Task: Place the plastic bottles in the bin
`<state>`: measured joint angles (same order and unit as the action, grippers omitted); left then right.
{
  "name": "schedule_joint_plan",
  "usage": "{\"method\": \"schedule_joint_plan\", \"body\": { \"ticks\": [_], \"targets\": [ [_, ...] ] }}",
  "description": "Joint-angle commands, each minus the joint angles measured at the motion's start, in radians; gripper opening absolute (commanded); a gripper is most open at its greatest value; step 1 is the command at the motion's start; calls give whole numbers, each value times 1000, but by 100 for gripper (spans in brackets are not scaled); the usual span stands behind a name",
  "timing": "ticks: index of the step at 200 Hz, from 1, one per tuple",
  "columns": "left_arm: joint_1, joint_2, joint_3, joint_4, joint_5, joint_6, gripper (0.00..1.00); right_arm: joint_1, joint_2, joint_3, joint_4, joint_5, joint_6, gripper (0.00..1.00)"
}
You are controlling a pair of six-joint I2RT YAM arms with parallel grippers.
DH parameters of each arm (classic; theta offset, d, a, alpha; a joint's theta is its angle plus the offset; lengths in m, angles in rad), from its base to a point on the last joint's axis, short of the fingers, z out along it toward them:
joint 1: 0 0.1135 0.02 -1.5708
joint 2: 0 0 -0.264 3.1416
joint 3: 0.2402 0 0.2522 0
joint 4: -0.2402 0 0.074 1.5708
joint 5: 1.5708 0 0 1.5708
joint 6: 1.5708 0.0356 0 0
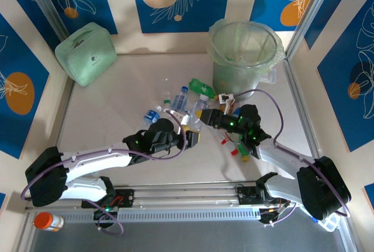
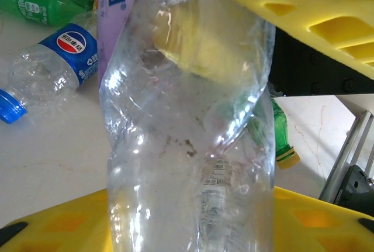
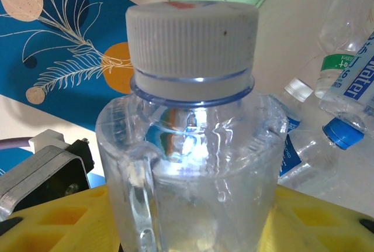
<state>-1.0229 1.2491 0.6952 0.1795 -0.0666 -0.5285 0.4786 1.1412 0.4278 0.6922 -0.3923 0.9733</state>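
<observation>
The left claw (image 2: 190, 217) grips a squashed clear bottle (image 1: 196, 121). One yellow finger (image 2: 52, 228) sits on each side of it. The right claw (image 3: 196, 217) hugs the same bottle just under its white cap (image 3: 193, 41). So both claws hold one bottle, and it sits up off the table (image 1: 111, 106). The two claws meet almost tip to tip, with very little room between them.

The bin (image 1: 234, 79) stands past the claws, toward the far right corner. It is near them but not touching. Its right side is close to the metal post (image 1: 294, 53) at the table's edge, so that side is tight.

More bottles lie on the table between the claws and the bin. A green bottle (image 1: 201, 85) lies close to the bin's foot. A blue-label bottle (image 2: 64, 59) lies just beside the left claw, on its left.

There is more open room to the left. The table is bare from the blue-label bottle out to the green case (image 1: 87, 53) in the far left corner. It is also bare on the near side of the left claw, back to the front rail (image 1: 187, 192).
</observation>
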Motion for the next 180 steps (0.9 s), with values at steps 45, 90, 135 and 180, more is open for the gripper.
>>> {"method": "schedule_joint_plan", "body": {
  "ticks": [45,90,135,180],
  "targets": [
    [7,-36,49,-76,27,34,84,18,-30,5,-29,10,-38,54],
    [7,-177,26,-165,-44,77,88,92,-100,32,-182,147,-178,54],
    [7,-351,-78,-212,-271,100,87,127,-117,53,-277,259,-266,50],
    [8,-432,-187,-156,-442,98,86,213,-85,105,-361,371,-408,49]
  ]
}}
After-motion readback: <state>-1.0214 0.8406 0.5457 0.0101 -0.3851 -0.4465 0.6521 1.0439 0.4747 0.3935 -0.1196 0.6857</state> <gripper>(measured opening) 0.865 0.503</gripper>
